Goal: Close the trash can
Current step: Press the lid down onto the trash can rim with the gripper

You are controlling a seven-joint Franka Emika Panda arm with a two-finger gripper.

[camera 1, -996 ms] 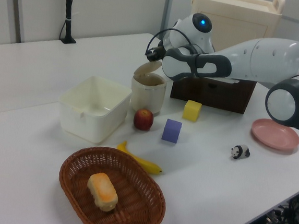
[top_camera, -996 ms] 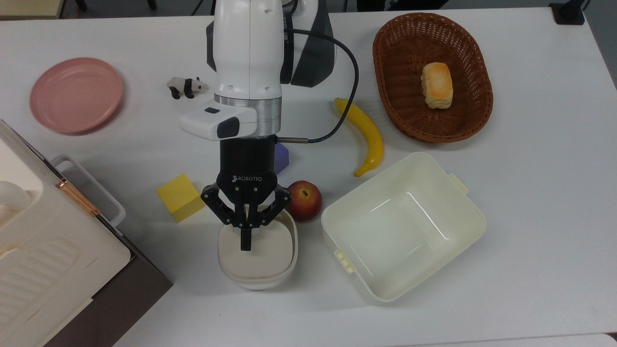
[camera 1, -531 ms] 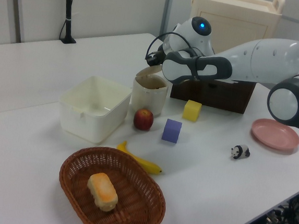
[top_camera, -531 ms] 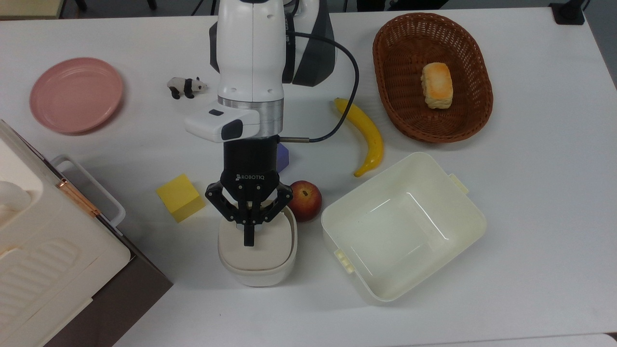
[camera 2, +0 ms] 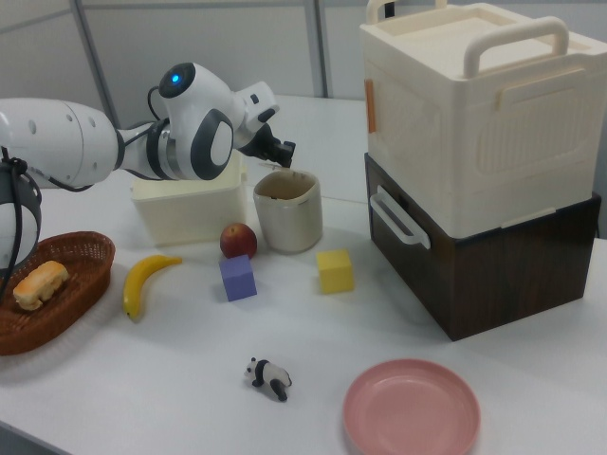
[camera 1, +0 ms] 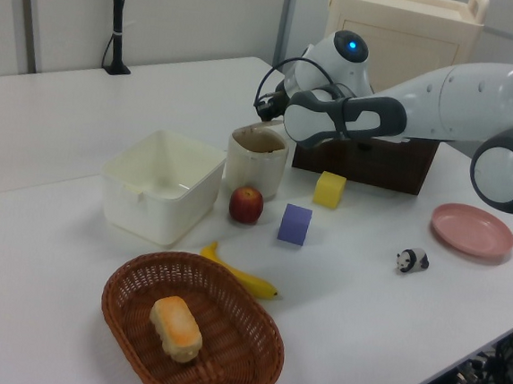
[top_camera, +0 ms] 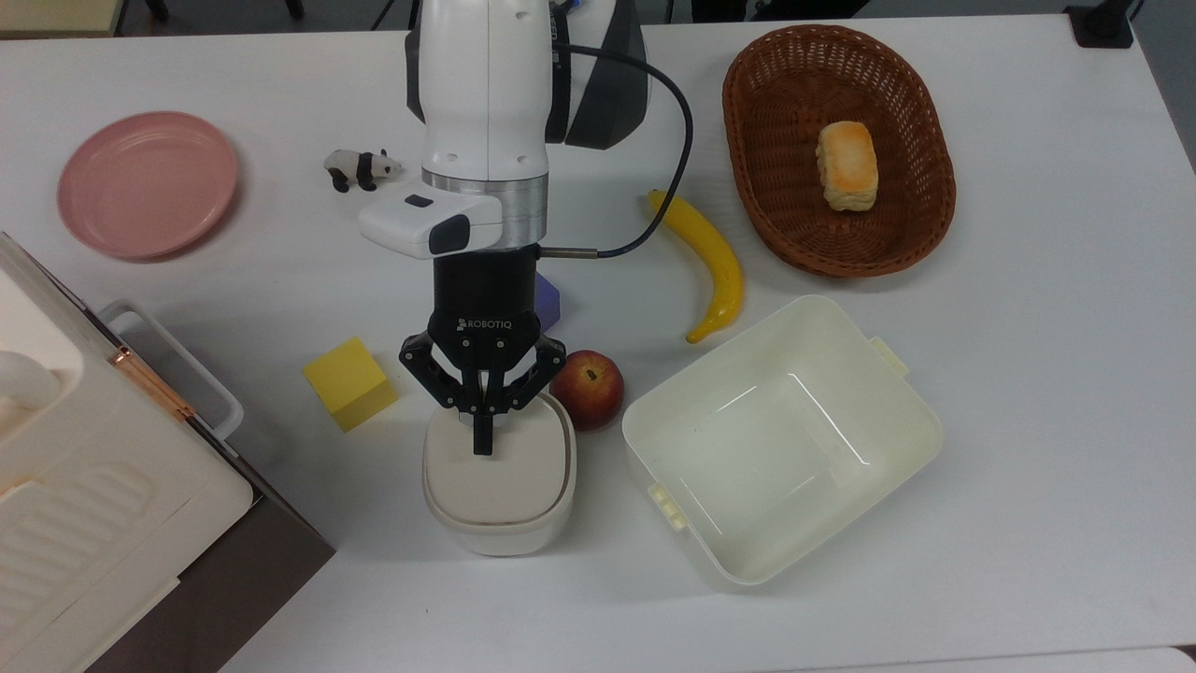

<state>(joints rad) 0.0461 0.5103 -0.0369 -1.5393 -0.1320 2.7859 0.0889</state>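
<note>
Over the last second I watched the beige-grey hinged lid stay open on the small cream-white plastic trash can, which sat low in the middle of the top view, just beside the red apple. The black two-finger gripper, its fingers pressed together into one point, had drawn back toward the lid's upper edge. I judged the can not yet closed; the lid still had to come down.
</note>
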